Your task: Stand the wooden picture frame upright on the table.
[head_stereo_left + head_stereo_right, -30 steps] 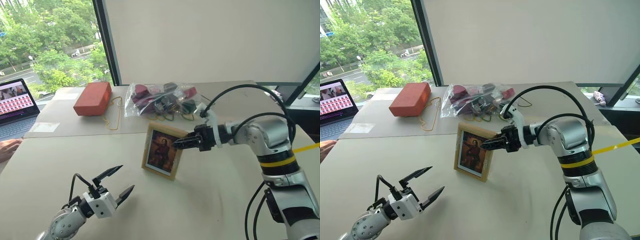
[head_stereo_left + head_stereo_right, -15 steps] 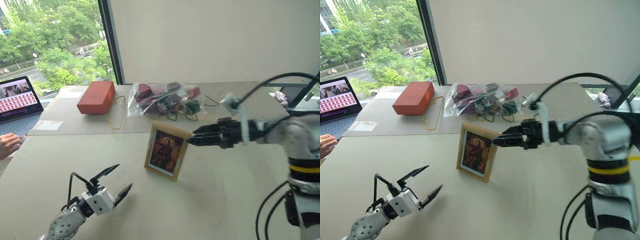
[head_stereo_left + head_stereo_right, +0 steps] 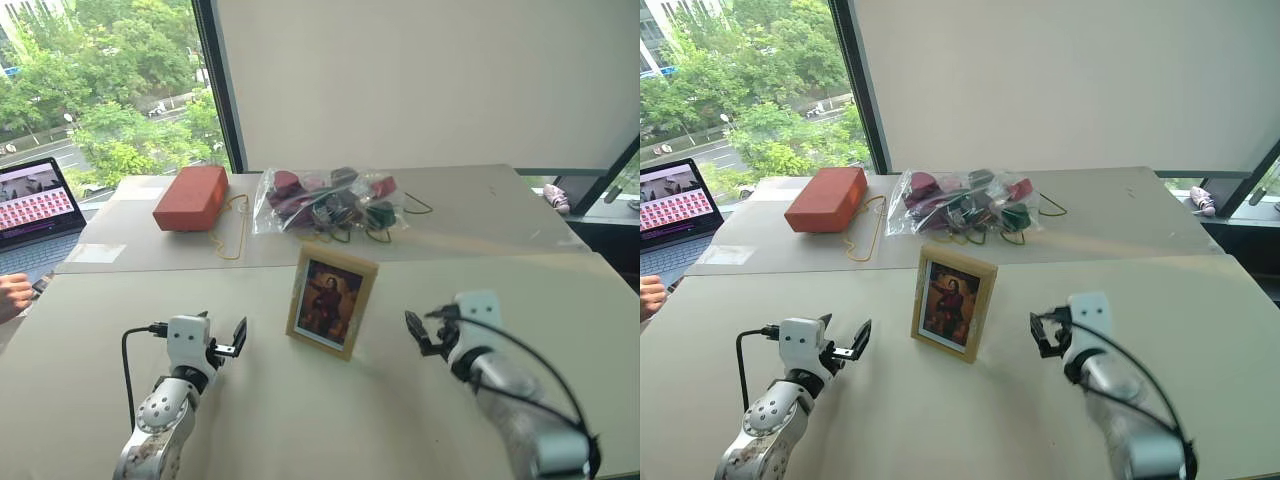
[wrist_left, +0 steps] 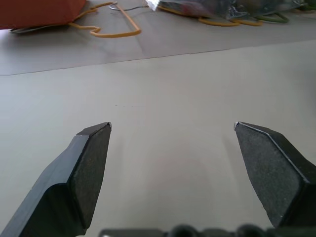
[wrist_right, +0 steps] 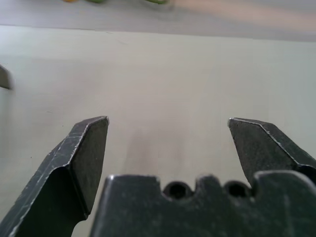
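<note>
The wooden picture frame (image 3: 332, 300) stands upright on the table (image 3: 300, 420), leaning slightly back, its dark reddish portrait facing me. Neither gripper touches it. My left gripper (image 3: 225, 340) hovers low over the table to the frame's left, open and pointing forward. In the left wrist view its fingertips (image 4: 98, 133) stand wide apart over bare tabletop. My right gripper (image 3: 420, 330) is low to the frame's right, also open. The right wrist view shows the right gripper (image 5: 168, 121) with nothing between its fingers.
At the back of the table lie a red brick-like block (image 3: 190, 197), a yellow cord (image 3: 232, 225) and a clear plastic bag of small items (image 3: 330, 200). A laptop (image 3: 35, 205) and a person's hand (image 3: 12, 295) are at the far left.
My right gripper has left the frame's upper right edge, opened and dropped back low to the frame's right. My left gripper rolled and moved forward. The frame stays standing.
</note>
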`<state>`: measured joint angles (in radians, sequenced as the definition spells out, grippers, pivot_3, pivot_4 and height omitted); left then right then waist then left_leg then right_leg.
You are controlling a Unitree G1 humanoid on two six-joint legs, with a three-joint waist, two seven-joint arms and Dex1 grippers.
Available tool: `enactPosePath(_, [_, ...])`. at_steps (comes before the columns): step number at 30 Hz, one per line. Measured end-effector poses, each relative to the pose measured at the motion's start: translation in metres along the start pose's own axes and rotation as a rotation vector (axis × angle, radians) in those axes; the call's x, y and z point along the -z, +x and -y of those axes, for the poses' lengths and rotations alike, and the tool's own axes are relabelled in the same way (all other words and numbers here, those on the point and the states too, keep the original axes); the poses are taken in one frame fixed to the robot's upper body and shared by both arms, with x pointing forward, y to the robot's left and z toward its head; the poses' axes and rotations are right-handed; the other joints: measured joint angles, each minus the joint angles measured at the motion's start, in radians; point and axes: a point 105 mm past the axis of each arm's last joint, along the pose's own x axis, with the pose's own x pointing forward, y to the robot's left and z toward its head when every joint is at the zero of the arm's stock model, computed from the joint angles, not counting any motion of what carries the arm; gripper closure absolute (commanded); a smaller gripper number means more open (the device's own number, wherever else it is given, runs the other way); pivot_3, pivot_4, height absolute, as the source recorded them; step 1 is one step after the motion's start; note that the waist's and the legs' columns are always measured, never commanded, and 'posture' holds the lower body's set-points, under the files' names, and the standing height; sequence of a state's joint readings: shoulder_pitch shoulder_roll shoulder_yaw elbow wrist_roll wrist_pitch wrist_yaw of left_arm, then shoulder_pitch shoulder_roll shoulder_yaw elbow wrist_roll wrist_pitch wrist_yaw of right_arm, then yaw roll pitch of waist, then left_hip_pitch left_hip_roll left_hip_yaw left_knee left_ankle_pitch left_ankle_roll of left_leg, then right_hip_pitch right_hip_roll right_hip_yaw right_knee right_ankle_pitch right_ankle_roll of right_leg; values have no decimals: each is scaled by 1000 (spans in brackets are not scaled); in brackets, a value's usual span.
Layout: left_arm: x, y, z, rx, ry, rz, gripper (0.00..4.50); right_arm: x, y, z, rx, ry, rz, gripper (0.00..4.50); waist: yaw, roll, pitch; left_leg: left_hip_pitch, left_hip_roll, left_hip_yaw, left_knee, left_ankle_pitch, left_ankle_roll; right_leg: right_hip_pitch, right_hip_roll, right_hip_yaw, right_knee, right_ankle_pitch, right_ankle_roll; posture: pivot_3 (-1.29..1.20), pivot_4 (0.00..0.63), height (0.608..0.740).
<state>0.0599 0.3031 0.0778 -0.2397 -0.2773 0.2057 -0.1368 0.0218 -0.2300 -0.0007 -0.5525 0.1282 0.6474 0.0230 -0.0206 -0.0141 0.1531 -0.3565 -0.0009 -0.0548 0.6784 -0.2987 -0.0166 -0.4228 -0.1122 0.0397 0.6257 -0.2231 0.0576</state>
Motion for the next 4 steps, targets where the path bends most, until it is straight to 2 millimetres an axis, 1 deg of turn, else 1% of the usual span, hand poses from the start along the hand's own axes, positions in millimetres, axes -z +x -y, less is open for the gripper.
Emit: enactPosePath(4, [4, 2, 4, 8, -19, -16, 194, 8, 4, 0, 36, -38, 62, 21, -3, 0, 0, 2, 0, 0, -1, 0, 0, 1, 1, 0, 0, 0, 0, 0, 150, 740])
